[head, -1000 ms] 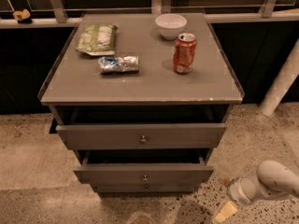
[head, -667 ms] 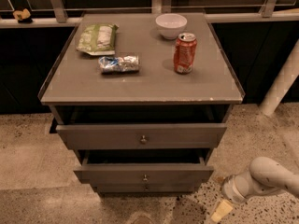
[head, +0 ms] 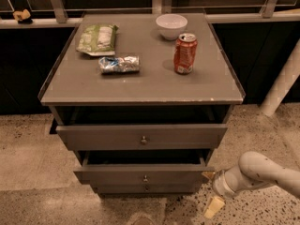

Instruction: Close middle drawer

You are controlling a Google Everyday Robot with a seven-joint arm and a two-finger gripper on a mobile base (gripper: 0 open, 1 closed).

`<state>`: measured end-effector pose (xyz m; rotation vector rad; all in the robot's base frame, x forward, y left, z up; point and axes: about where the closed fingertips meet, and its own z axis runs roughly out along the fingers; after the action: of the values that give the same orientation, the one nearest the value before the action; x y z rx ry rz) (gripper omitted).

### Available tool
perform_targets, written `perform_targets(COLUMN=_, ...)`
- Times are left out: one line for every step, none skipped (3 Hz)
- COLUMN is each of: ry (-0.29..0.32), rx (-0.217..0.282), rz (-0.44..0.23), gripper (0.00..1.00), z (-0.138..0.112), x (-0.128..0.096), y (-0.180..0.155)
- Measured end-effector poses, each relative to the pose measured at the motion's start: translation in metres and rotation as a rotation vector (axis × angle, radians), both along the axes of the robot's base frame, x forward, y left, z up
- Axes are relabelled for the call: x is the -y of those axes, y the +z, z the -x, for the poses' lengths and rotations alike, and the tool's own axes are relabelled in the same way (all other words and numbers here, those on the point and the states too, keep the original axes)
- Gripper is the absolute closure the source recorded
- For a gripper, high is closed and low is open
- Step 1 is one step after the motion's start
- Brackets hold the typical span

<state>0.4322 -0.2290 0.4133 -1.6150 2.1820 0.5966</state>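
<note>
The grey cabinet has three drawers. The middle drawer (head: 117,175), with a low plain front and a small round knob (head: 145,178), is pulled out a little past the lowest drawer (head: 122,189). The taller top drawer (head: 103,136) is also pulled out. My gripper (head: 210,191) is at the lower right, just beside the right end of the middle drawer's front. It is open and empty, with one cream fingertip (head: 213,206) low near the floor and the other at the drawer's corner.
On the cabinet top (head: 140,86) lie a green snack bag (head: 97,39), a crumpled silver packet (head: 119,64), a red soda can (head: 185,53) and a white bowl (head: 171,26). A white post (head: 281,86) stands at the right. The floor is speckled.
My gripper and arm have moved left and slightly up, from the lower right corner to the right end of the middle drawer's front. The drawers have not moved.
</note>
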Motion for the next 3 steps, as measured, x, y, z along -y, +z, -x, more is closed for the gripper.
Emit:
perform_targets(ry=-0.057, rx=0.073, rz=-0.028, gripper=0.00, z=-0.019, x=-0.006, y=0.005)
perform_targets(ry=-0.205, rx=0.134, rz=-0.066, gripper=0.00, z=-0.047, x=0.003, y=0.000)
perform_targets(ry=-0.343, rx=0.151, rz=-0.109, gripper=0.00, z=-0.069, x=0.014, y=-0.011)
